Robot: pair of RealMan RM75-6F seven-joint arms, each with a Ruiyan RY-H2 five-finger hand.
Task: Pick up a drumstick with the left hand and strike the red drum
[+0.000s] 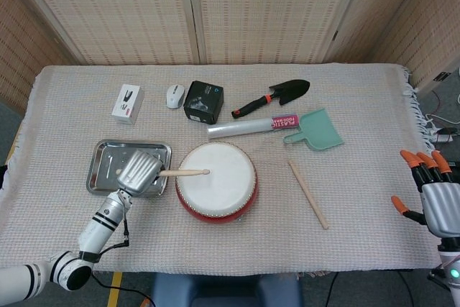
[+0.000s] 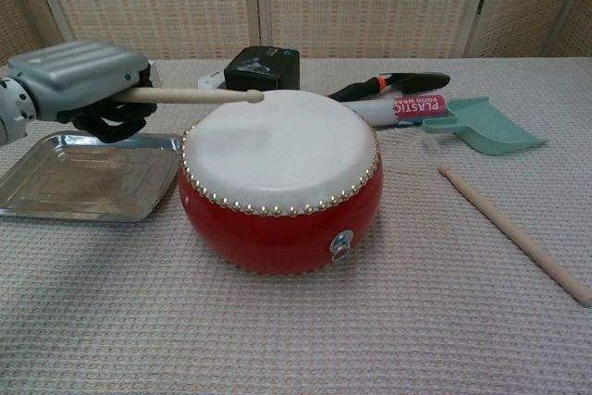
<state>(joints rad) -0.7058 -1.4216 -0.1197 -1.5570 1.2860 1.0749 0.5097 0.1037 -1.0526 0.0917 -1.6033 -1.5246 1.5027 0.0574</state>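
The red drum with a white skin stands mid-table, toward the front. My left hand is just left of it and grips a wooden drumstick. The stick runs level to the right, its tip raised above the white skin. A second drumstick lies on the cloth right of the drum. My right hand hangs off the table's right edge with its orange-tipped fingers apart, holding nothing.
A metal tray lies under and behind my left hand. Behind the drum are a plastic-wrap tube, a teal scoop, a black trowel, a black box, a white mouse and a white box.
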